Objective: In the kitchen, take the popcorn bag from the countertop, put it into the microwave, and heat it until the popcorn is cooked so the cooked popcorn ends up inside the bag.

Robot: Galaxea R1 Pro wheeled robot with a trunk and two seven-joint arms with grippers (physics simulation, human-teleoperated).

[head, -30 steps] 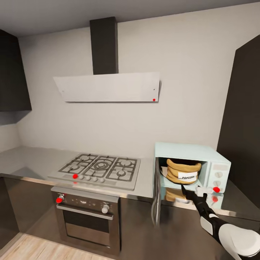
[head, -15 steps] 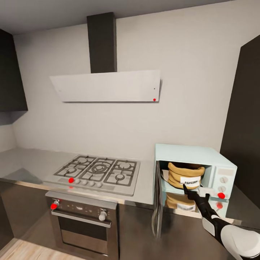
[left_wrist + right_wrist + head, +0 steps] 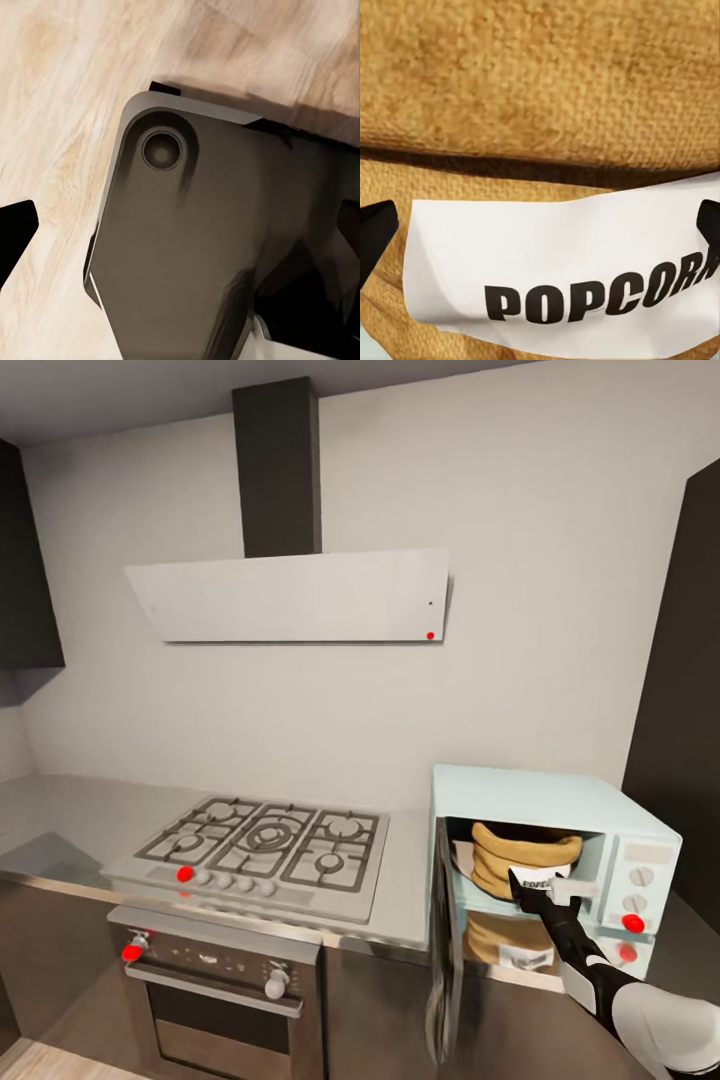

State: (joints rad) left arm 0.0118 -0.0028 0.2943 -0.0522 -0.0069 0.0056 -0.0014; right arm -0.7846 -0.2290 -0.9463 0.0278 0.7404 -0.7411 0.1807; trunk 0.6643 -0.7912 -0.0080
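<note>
One popcorn bag (image 3: 520, 857) inside microwave (image 3: 545, 805), door open

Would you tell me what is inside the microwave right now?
The popcorn bag sits inside the open microwave, label facing out, with the right gripper at its front. The bag's contents are hidden by its rolled rim.

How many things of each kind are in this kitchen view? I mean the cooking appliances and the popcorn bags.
gas hob: 1
oven: 1
extractor hood: 1
microwave: 1
popcorn bag: 1 (inside the open microwave)
Total: 5
</note>
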